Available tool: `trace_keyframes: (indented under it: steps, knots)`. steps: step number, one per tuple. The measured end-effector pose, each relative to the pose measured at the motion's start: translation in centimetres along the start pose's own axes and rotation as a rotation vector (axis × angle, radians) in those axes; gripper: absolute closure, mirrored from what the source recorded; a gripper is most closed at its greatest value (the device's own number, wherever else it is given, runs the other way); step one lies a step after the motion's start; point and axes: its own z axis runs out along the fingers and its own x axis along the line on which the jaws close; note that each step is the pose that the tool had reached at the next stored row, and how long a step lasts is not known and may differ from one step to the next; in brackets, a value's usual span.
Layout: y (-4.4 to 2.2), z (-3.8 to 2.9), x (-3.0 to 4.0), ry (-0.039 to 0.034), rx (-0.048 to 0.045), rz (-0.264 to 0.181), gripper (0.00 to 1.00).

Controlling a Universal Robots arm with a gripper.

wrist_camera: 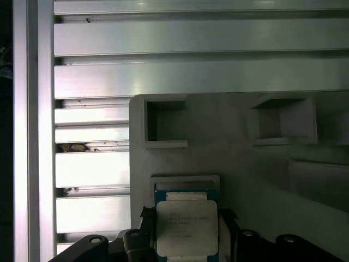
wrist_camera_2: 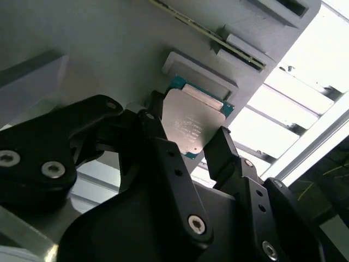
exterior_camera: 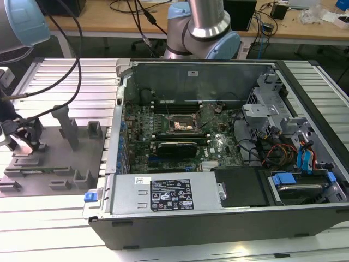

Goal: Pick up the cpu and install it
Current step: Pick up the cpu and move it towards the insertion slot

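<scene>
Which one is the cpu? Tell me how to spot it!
Find the big open computer case, then the grey tray beside it on the exterior view's left. At that tray, held in the black gripper, is the cpu: a small flat square with a shiny silvery top and a green edge. The blocks around it are dull grey plastic.
</scene>
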Motion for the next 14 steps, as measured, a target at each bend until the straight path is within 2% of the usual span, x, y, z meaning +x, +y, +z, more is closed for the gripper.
trace_keyframes:
  steps: [5,14]
  knots:
    - [0.06,-0.97,-0.02,-0.0001,0.0009,0.0,0.45]
    - [0.06,-0.99,-0.02,-0.0001,0.0009,0.0,0.45]
